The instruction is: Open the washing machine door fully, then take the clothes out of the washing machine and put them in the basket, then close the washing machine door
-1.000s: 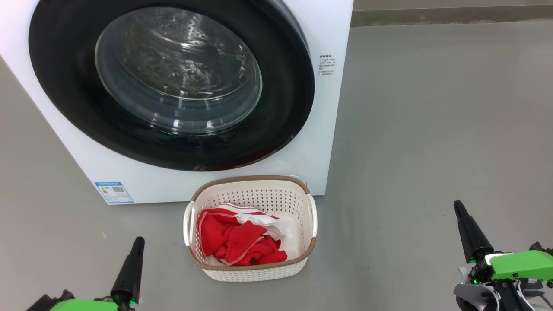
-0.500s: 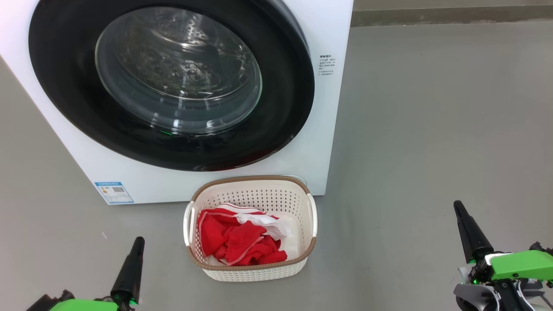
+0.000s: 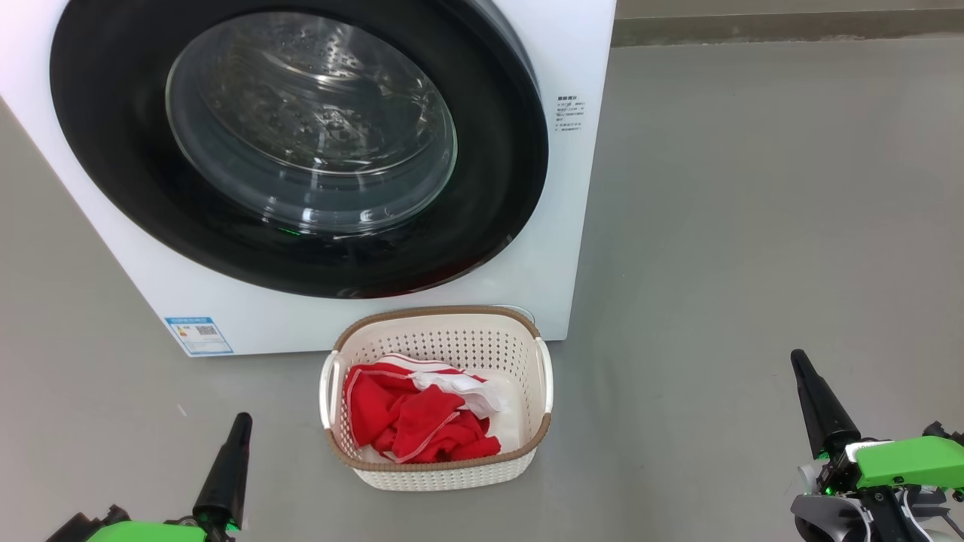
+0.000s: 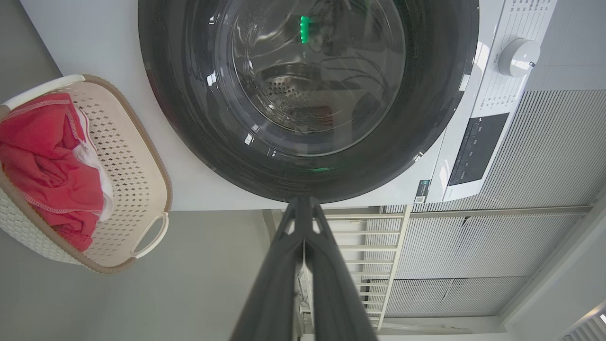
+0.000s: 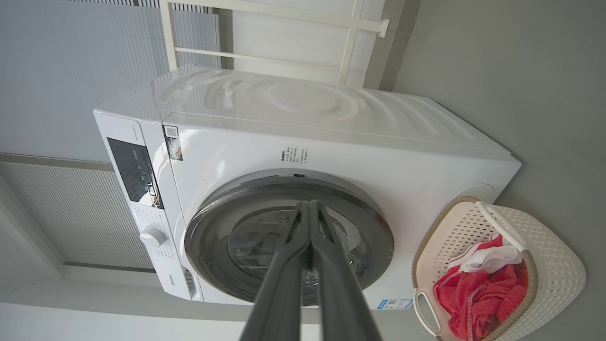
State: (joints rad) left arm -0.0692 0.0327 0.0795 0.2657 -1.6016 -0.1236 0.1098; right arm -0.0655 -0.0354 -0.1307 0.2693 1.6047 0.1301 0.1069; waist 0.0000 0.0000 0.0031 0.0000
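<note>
The washing machine door (image 3: 113, 173) is seen shut flat against the front of the washing machine (image 3: 576, 226). Its glossy black rim lies flush on the white panel, and the perforated steel drum can be made out through the glass bowl. A blue-and-white label (image 3: 199, 335) is stuck at the lower left of the machine's front. In the left wrist view a white dial (image 4: 518, 57) and a dark control panel (image 4: 476, 149) are shown along the machine's top edge.

The basket (image 3: 444, 476) is set on the grey floor (image 3: 753, 226) just in front of the machine's lower right part; whether the two touch cannot be told. The clothes (image 3: 407, 429) are heaped inside the basket, below its brown rim. The red fabric is bunched toward the left side and a white band lies on top toward the back.

The left claw (image 3: 242, 418) is held level, well above the floor, to the left of the basket and apart from it. Its two dark fingers are pressed together to a single point and nothing is gripped. The right claw (image 3: 796, 357) is held well apart from the basket on the other side, likewise closed tip to tip and empty. In both wrist views the closed fingers are pointed toward the door.
</note>
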